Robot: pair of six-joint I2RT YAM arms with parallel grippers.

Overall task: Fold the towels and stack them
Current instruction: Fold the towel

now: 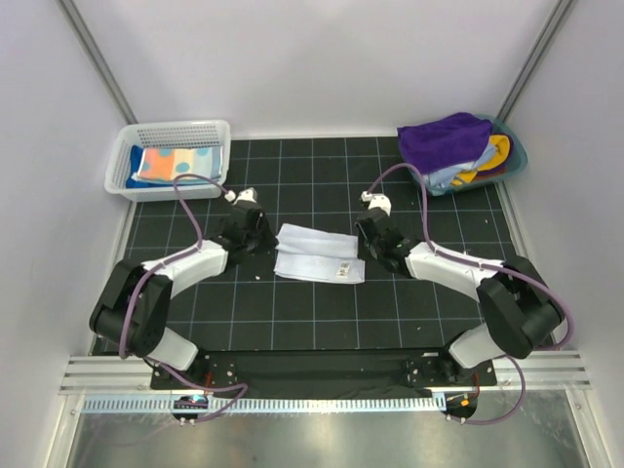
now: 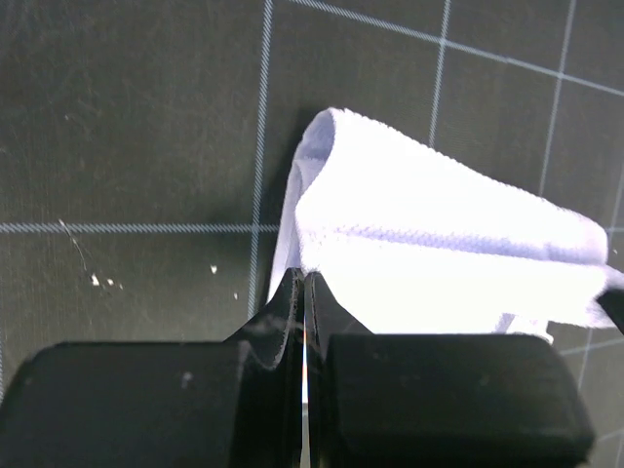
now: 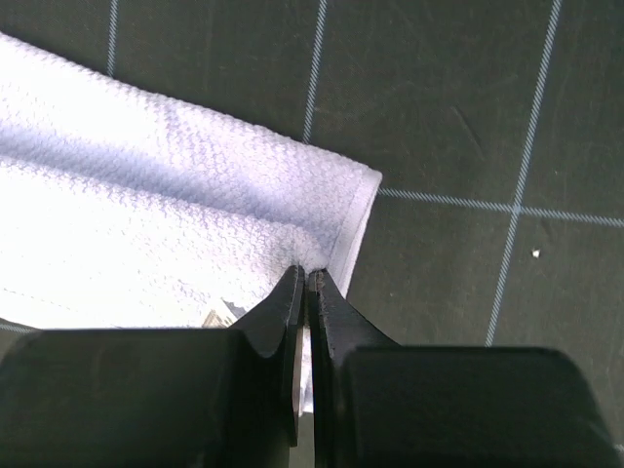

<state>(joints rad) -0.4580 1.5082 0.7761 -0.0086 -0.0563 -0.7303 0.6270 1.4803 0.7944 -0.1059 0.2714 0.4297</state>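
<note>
A plain white towel (image 1: 317, 254) lies folded on the black grid mat in the middle. My left gripper (image 1: 261, 234) is shut on its left edge; the left wrist view shows the jaws pinched on the curled white towel (image 2: 439, 244). My right gripper (image 1: 369, 237) is shut on its right edge; the right wrist view shows the jaws pinched near the corner of the white towel (image 3: 146, 224). A polka-dot towel (image 1: 175, 164) lies folded in the white mesh basket (image 1: 132, 146). A purple towel (image 1: 444, 139) tops the pile in the teal tub (image 1: 515, 156).
The basket stands at the back left, the teal tub at the back right with more cloths under the purple one. Grey walls close in on both sides and the back. A metal rail runs along the near edge.
</note>
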